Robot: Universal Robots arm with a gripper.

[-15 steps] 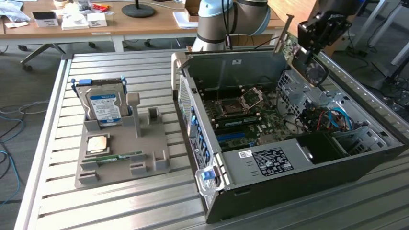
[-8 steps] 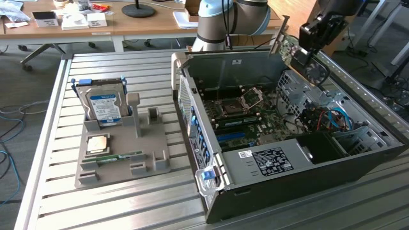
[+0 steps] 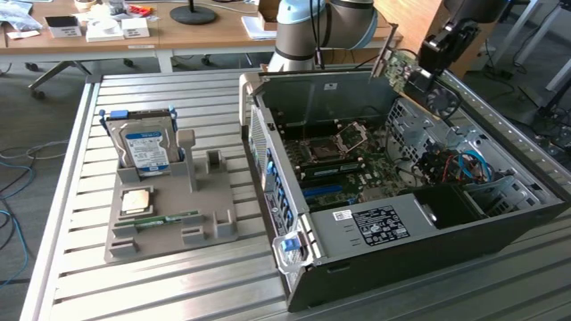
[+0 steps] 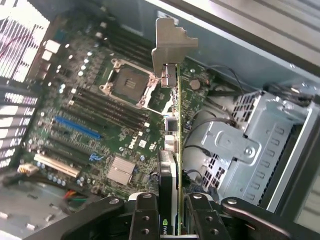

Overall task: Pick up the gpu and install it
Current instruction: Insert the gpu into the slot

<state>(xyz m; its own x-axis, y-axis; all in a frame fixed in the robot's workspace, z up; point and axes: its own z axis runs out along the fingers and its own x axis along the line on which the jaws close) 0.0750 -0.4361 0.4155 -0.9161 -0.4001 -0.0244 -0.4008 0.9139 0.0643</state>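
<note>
Black, the gripper point(image 4: 172, 215) has its jaws drawn partway in and clamped from both sides on the gpu point(image 4: 178, 125). One finger presses the card's dark fan face and the other the bare side of its green board. In the wrist view the card shows edge-on, a thin green line running away from the fingers point(image 4: 145, 217) to its silvery end bracket point(image 4: 170, 42).

In the exterior view the gripper point(image 3: 426, 63) holds the gpu point(image 3: 400, 67) in the air above the far corner of the open computer case point(image 3: 428, 257), higher than the case's rim and clear of everything inside it. The card is tilted there, its bracket end leaning towards the case's far wall.

Inside the case, beneath the card, lies the green motherboard point(image 4: 100, 125), also seen in the exterior view point(image 3: 348, 164). It carries a square processor socket point(image 4: 129, 85), dark memory slots just beside the socket, a blue slot point(image 4: 77, 128) and a small silver heatsink point(image 4: 121, 170). A pale metal drive cage point(image 4: 240, 145) sits against one inner wall of the case, with dark cables trailing next to it.

Outside the case, on the exterior view's left, a grey holder point(image 3: 214, 224) rests on the slatted metal table point(image 3: 89, 281). It holds an upright hard drive point(image 3: 147, 148), a flat processor chip point(image 3: 138, 199) and a slim green memory stick point(image 3: 168, 219). Beyond the case's far wall rises the robot arm's pale base point(image 3: 308, 30).
</note>
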